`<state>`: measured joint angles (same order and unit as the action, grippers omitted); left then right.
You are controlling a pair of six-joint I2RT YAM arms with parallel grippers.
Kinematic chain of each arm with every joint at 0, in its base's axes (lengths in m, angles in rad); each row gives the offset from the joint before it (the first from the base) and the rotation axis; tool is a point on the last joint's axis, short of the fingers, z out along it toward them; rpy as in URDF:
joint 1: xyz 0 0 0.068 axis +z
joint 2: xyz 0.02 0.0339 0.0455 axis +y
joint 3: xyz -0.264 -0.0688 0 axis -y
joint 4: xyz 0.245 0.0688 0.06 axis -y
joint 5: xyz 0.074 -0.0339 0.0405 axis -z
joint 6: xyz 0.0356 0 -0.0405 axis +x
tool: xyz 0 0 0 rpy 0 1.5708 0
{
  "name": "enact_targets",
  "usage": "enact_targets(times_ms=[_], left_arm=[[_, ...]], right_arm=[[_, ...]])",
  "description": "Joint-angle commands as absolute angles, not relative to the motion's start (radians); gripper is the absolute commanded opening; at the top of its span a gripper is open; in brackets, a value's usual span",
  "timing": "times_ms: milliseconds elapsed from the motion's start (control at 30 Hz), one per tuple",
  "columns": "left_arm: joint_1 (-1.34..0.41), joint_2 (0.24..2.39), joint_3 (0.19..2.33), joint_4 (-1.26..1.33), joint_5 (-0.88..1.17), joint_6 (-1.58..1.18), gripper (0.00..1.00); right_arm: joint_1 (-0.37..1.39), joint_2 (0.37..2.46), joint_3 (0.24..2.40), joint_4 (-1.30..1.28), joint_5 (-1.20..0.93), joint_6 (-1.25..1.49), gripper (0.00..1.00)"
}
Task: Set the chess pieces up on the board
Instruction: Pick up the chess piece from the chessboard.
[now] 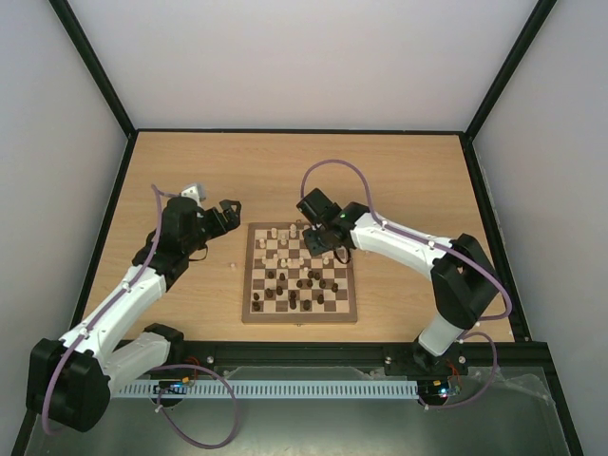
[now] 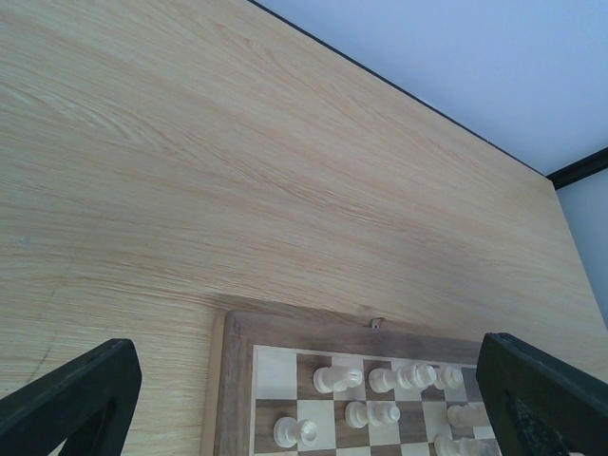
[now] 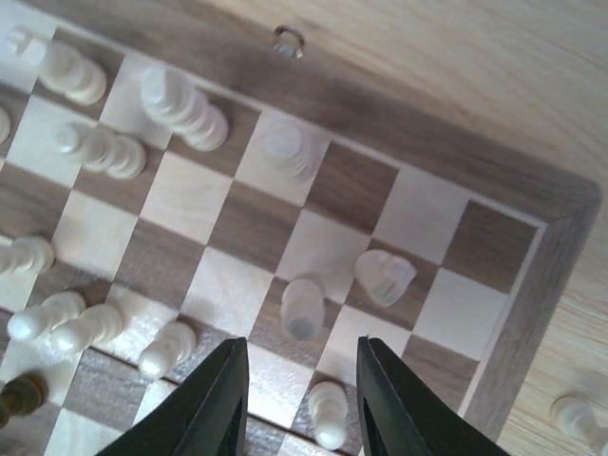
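Observation:
The board (image 1: 299, 317) lies at the table's centre. Cream pieces (image 1: 285, 237) stand mostly on its far rows and dark pieces (image 1: 304, 285) on the middle and near rows, in no order. My right gripper (image 1: 319, 243) hangs open over the far right squares. In the right wrist view its fingers (image 3: 223, 399) straddle a cream pawn, above it and not touching. A cream knight (image 3: 385, 275) and a rook-like piece stand beside it. My left gripper (image 1: 231, 209) is open and empty over bare table, off the board's far left corner (image 2: 313, 332).
One cream piece (image 3: 575, 413) stands on the table just off the board's right edge. A small metal clasp (image 3: 290, 40) sits on the board's far border. Black frame rails and white walls enclose the wooden table (image 1: 190, 171).

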<state>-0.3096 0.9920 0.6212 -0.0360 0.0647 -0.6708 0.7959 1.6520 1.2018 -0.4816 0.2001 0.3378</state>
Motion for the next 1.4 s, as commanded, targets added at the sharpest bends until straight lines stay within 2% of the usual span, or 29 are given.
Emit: enact_targets(times_ms=[0,167,800,1067,1367], left_arm=[[-0.31,0.973,0.613,-0.04,0.045,-0.675,1.0],[-0.31,0.974,0.614,-0.04,0.044,-0.675,1.0],[-0.31,0.976,0.611,-0.034,0.049,-0.675,0.99],[-0.31,0.977,0.611,-0.033,0.052,-0.675,0.99],[-0.31,0.974,0.61,-0.032,0.056,-0.675,0.99]], right_arm=[[0.826,1.628,1.184,-0.525,0.165,0.342,0.31],[0.834,1.662,1.195,-0.519,0.163,0.339,0.28],[0.819,1.74,1.237,-0.499,0.223,0.334,0.28],[0.81,1.757,1.241,-0.492,0.222,0.333,0.24],[0.805,1.765,1.253,-0.49,0.218,0.334,0.11]])
